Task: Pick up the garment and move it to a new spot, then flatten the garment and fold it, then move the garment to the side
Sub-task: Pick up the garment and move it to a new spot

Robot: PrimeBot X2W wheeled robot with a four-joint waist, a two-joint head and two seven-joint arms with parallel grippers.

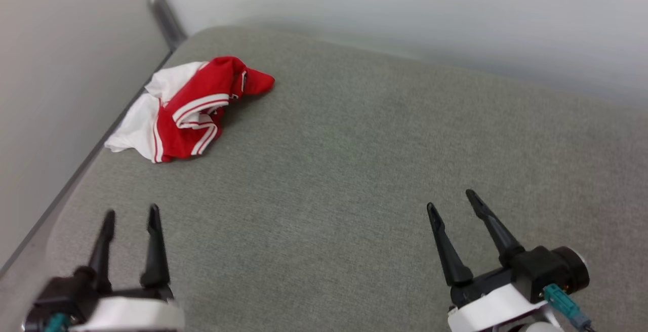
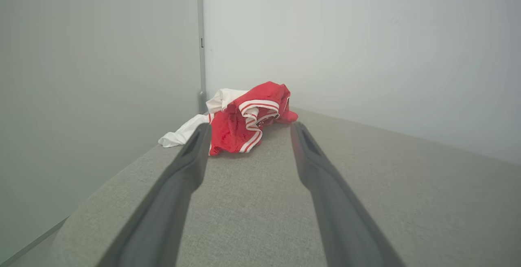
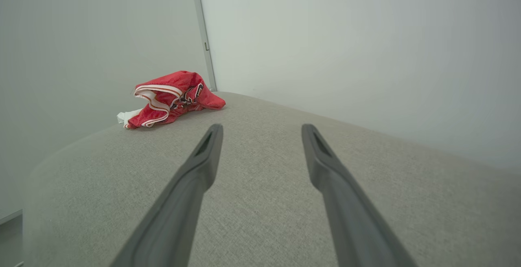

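Each gripper is fitted with two long, dark fingers (image 1: 447, 251) that taper to narrow tips. On the left gripper (image 1: 131, 210) and the right gripper (image 1: 450, 199), the fingers are seated in a black base (image 1: 526, 267), behind which a white wrist housing (image 1: 493, 309) is mounted. A teal connector (image 1: 561, 302) is fitted at the right wrist, beside a black cylindrical body (image 1: 572, 266). A recessed slot (image 3: 202, 143) is formed near each fingertip.

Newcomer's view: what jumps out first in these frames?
The crumpled red-and-white garment stands out first, bunched at the far left corner of the grey padded surface, against the wall. Next come the left claw and right claw, both open and empty, well short of it.
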